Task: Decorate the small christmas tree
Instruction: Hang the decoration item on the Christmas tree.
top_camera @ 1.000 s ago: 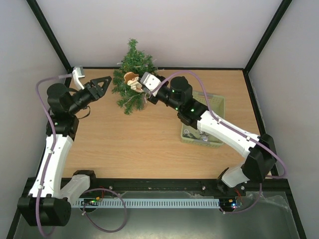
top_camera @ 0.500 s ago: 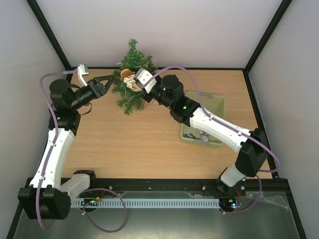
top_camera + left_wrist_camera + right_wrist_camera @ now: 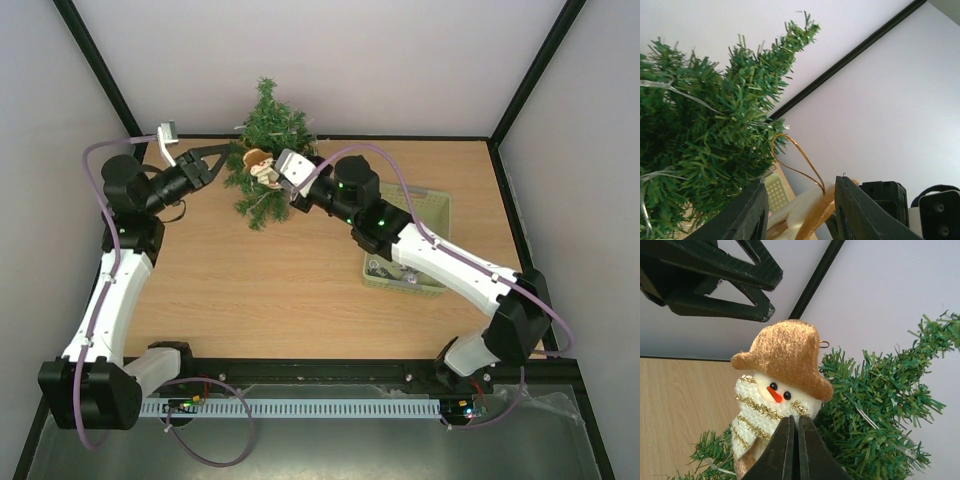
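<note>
The small christmas tree (image 3: 268, 128) stands at the table's back edge, bushy and dark green, with a thin light wire through its branches (image 3: 875, 410). My right gripper (image 3: 795, 421) is shut on the lower body of a snowman ornament (image 3: 777, 385) with a tan hat, held against the tree's left side (image 3: 260, 163). The left gripper (image 3: 800, 182) is open beside the tree (image 3: 705, 140). The ornament's gold hanging loop (image 3: 796, 150) and hat top rise between its fingers without touching them. From the right wrist, the left gripper (image 3: 725, 285) hovers just above the hat.
A pale green basket (image 3: 440, 207) holding more ornaments sits right of the tree, under the right forearm. Black frame posts and white walls close in behind the tree. Bare wooden table (image 3: 250, 290) lies in front.
The left gripper has swung in toward the tree and its jaws have narrowed around the loop. The right gripper nudged the snowman slightly along the tree's side.
</note>
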{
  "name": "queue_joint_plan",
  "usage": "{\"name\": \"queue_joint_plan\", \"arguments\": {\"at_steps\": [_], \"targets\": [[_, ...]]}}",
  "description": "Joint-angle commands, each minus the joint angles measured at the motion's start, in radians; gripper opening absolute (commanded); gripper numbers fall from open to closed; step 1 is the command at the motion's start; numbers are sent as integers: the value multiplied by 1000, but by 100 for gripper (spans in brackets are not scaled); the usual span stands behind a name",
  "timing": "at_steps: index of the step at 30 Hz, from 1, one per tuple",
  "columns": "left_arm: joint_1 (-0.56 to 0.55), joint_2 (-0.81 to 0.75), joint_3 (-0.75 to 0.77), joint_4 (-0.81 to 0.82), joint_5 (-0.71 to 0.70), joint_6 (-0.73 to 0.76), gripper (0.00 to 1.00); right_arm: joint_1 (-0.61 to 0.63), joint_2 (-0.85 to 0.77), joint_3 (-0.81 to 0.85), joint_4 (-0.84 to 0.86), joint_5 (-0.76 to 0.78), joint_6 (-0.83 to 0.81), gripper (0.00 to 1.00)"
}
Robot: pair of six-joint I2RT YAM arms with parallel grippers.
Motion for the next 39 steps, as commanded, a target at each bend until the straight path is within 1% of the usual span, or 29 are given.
{"name": "queue_joint_plan", "arguments": {"at_steps": [1, 11, 15, 18, 22, 24, 26, 28, 30, 35, 39], "targets": [[-4, -2, -40, 162, 84, -163, 37, 7, -67, -46, 58, -57, -40, 2], [-83, 27, -44, 280, 83, -303, 39, 18, -101, -74, 96, -92, -53, 2], [-89, 19, -63, 304, 70, -321, 33, 21, -105, -77, 98, -86, -49, 2], [-89, 9, -56, 246, 48, -278, 31, 22, -106, -78, 91, -76, -49, 2], [-88, -25, -39, 123, -10, -182, 41, 23, -119, -93, 90, -36, -62, 2], [-88, -44, -45, 93, -35, -176, 44, 23, -135, -110, 102, -24, -72, 2], [-88, -55, -68, 122, -32, -218, 44, 23, -151, -127, 116, -44, -82, 2], [-89, -57, -101, 218, -7, -299, 41, 23, -162, -135, 125, -71, -85, 2], [-90, -58, -119, 288, 4, -350, 38, 23, -166, -138, 133, -83, -83, 2], [-98, -45, -109, 285, 12, -349, 38, 22, -166, -141, 152, -100, -70, 2], [-108, -26, -111, 326, 22, -367, 39, 25, -163, -142, 162, -117, -62, 2]]}}
